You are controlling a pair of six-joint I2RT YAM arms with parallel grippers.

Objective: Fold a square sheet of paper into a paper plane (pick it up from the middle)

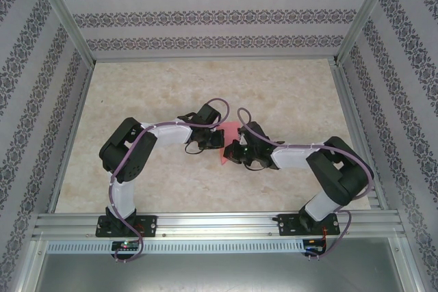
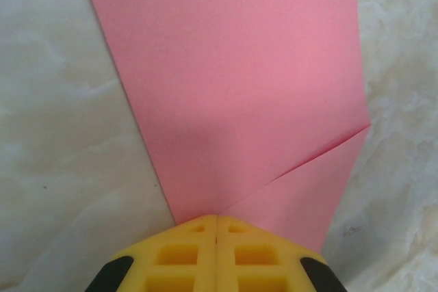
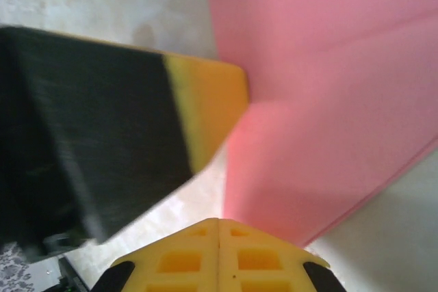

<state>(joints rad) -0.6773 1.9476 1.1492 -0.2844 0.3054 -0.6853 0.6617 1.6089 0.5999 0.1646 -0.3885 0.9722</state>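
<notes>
Left pincer (image 2: 217,217), right pincer (image 3: 218,221) shut at paper (image 2: 239,87) edges, hold unclear; open table (image 2: 55,100) around

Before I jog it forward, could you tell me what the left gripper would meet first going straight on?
The pink sheet of paper: the shut left gripper points at its near edge, seemingly touching, though depth is unclear.

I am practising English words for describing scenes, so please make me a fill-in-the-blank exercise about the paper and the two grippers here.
1. The sheet of paper is ___ in colour.
2. The left gripper and the right gripper both have their jaws ___.
3. Seen from above, the sheet of paper lies ___ the two grippers on the table.
Missing words: pink; shut; between.
</notes>
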